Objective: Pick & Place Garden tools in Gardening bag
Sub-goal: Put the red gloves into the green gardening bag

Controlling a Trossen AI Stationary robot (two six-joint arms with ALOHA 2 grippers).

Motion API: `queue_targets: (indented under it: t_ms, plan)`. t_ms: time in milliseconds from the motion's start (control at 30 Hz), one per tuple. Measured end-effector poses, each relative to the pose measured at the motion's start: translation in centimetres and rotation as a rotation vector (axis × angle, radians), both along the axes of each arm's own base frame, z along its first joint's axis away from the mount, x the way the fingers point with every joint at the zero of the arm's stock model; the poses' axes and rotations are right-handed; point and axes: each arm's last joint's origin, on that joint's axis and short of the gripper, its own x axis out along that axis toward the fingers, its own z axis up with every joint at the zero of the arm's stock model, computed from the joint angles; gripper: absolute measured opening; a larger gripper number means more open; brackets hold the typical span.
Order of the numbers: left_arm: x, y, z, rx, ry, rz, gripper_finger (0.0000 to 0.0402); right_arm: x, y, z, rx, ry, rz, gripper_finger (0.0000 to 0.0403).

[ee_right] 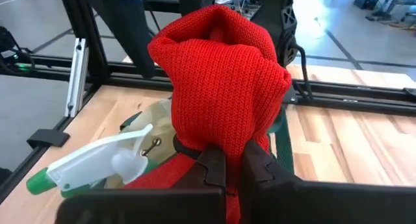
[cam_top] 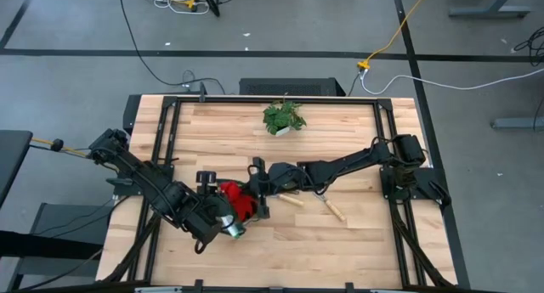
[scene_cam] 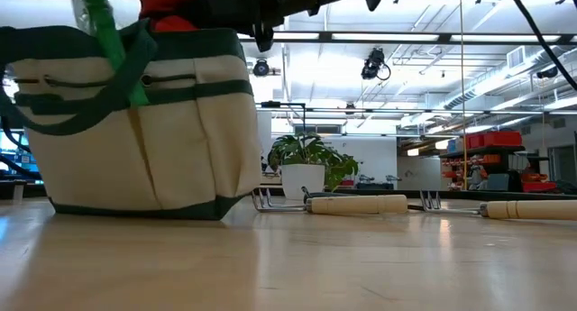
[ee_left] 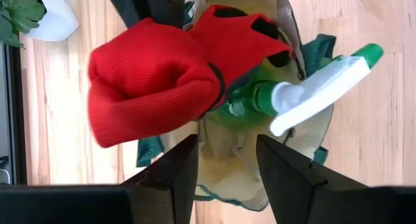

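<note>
The cream gardening bag with green trim stands on the table at the front left. It also shows from above in the left wrist view. A green spray bottle with a white trigger head sticks out of its mouth and leans on the rim. My right gripper is shut on the red gloves over the bag's mouth. My left gripper hangs open above the bag and touches nothing. Two wooden-handled tools lie on the table to the bag's right. My right gripper pinches a bunched fold of the red gloves between its two fingers, coming from the table's right side. The bulk of the gloves stands bunched beyond the fingertips. A lower part reaches down into the bag's mouth.
A leafy plant in a white pot stands at the table's far middle. The two wooden-handled tools lie right of the grippers, under the right arm. Both arms meet over the bag near the front.
</note>
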Motion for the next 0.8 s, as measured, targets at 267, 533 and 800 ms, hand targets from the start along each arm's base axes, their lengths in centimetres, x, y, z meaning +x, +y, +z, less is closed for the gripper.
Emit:
queue_targets:
  t_ms: [267,533,800]
  plan:
    - [0.0,0.0,0.0,0.0,0.0,0.0,0.0163,0.2,-0.7,0.3,-0.034,-0.037,-0.019,0.0002]
    - [0.0,0.0,0.0,0.0,0.0,0.0,0.0163,0.3,-2.2,0.1,-0.052,-0.011,-0.024,0.0002]
    - [0.0,0.0,0.0,0.001,0.0,-0.002,0.0163,0.4,-3.2,-0.2,-0.063,0.014,0.013,0.0002]
